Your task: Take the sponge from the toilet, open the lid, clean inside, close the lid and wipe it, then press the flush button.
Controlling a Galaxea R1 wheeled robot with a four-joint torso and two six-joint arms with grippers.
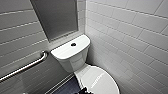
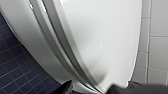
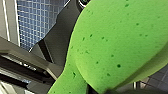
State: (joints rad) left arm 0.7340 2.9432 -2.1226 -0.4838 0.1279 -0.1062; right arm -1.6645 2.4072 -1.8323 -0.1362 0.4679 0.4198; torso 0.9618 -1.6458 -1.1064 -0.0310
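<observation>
The white toilet [image 1: 72,58] stands in a tiled corner, its oval lid [image 1: 100,80] down over the bowl. A round dark flush button [image 1: 73,44] sits on the flat tank cover. In the left wrist view the lid [image 2: 105,37] and the seat edge [image 2: 60,50] show close up. My left gripper [image 2: 97,89] is open at the lid's front rim, with nothing between its fingers [image 2: 66,87]. The bright green sponge [image 3: 117,42] is bent and squeezed in my right gripper [image 3: 98,90], which is shut on it.
A metal grab bar [image 1: 25,67] runs along the left wall. White tiled walls [image 1: 130,37] close in on both sides of the toilet. Dark blue small-tiled floor [image 2: 17,72] lies to the left of the bowl.
</observation>
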